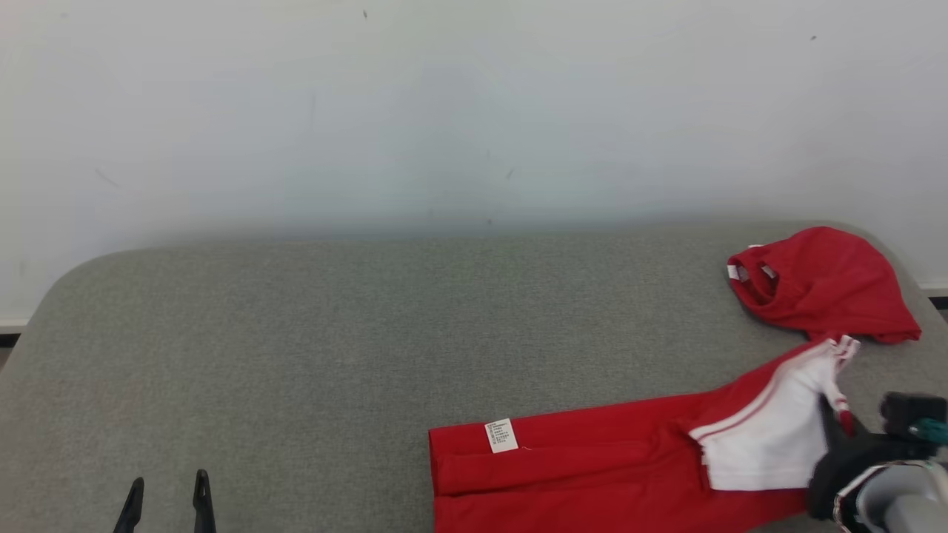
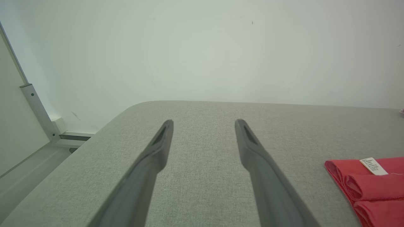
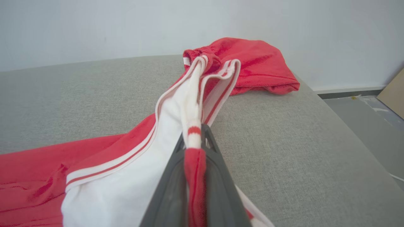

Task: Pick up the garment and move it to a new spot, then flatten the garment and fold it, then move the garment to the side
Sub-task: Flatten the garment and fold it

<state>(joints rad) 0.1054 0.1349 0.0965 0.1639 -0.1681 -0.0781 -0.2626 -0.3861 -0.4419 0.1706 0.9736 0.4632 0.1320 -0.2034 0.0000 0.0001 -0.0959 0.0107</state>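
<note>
The garment (image 1: pixel 592 459) is red with a white panel and red-white striped trim. It lies folded at the front right of the grey padded surface (image 1: pixel 333 333), with a white label on its left end. My right gripper (image 1: pixel 837 422) is shut on its striped trim; in the right wrist view the cloth (image 3: pixel 120 176) rises in a ridge to the clamped fingers (image 3: pixel 217 176). My left gripper (image 1: pixel 169 485) stands open and empty at the front left, and its fingers (image 2: pixel 252 151) are spread over bare surface. The garment's folded end (image 2: pixel 375 189) lies to its right.
A second red cloth piece (image 1: pixel 822 285) with an elastic opening lies bunched at the back right corner, also seen as a red mound (image 3: pixel 252 63) just past the held trim. The surface's right edge drops to the floor (image 3: pixel 363 113). A pale wall (image 1: pixel 444 111) stands behind.
</note>
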